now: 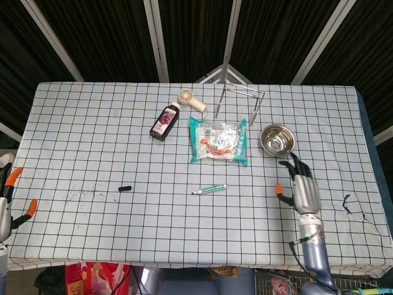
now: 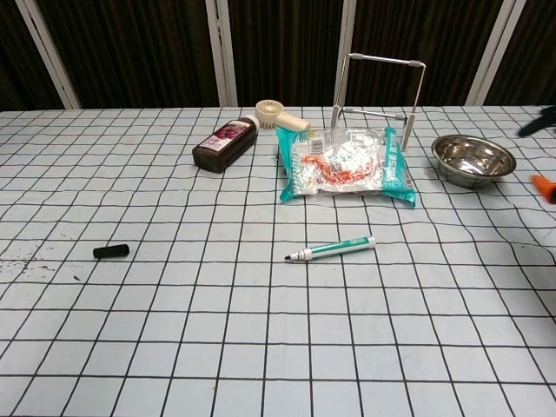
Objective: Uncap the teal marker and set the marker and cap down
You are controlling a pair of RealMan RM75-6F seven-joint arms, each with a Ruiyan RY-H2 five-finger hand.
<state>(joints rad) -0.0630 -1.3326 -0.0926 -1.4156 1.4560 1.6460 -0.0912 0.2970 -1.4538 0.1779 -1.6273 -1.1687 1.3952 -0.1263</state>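
The uncapped teal marker [image 1: 208,190] [image 2: 331,250] lies flat on the checked tablecloth near the table's middle, tip pointing left. Its black cap [image 1: 124,188] [image 2: 110,251] rests on the cloth well to the left. My right hand [image 1: 301,191] hovers far to the right of the marker, below the steel bowl, fingers spread and empty; in the chest view only its fingertips [image 2: 544,182] show at the right edge. My left hand [image 1: 9,203] sits at the far left table edge, fingers apart, holding nothing.
A dark bottle [image 1: 164,121], a small cream fan [image 1: 190,100], a snack packet [image 1: 218,141], a wire rack [image 1: 241,101] and a steel bowl [image 1: 277,139] stand along the back half. A black mark [image 1: 349,204] lies at the right edge.
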